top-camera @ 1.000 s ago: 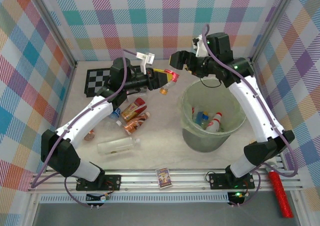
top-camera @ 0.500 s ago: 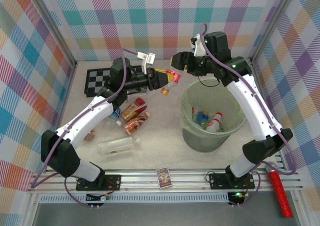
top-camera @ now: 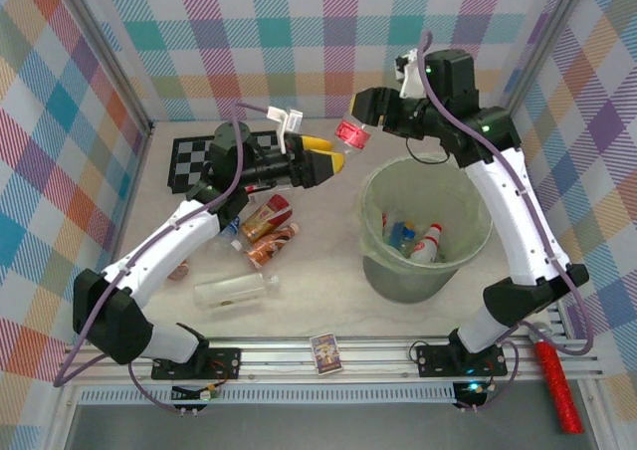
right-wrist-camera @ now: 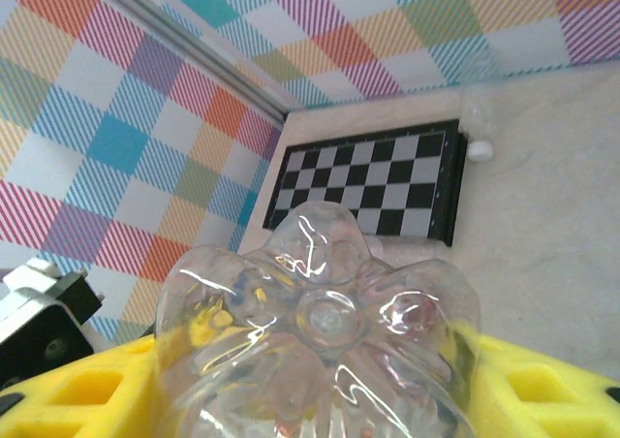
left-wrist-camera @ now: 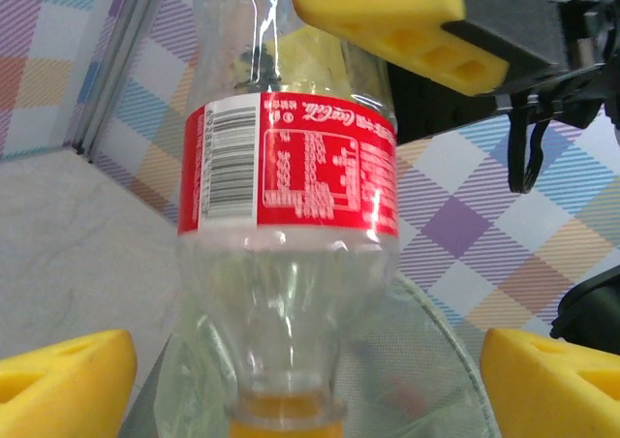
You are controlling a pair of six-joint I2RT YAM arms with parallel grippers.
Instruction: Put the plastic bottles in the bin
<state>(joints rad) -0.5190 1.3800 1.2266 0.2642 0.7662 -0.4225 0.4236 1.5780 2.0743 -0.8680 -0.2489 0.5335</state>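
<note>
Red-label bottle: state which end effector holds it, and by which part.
The right end effector grips the clear red-label bottle by its base end. The left end effector stands open around the neck, not touching it.

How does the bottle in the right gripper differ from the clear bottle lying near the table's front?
The held bottle hangs in the air in the right gripper; the lying bottle rests on its side on the table. The held bottle wears a red label; the lying bottle shows no coloured one. Both are clear plastic and outside the bin.
</note>
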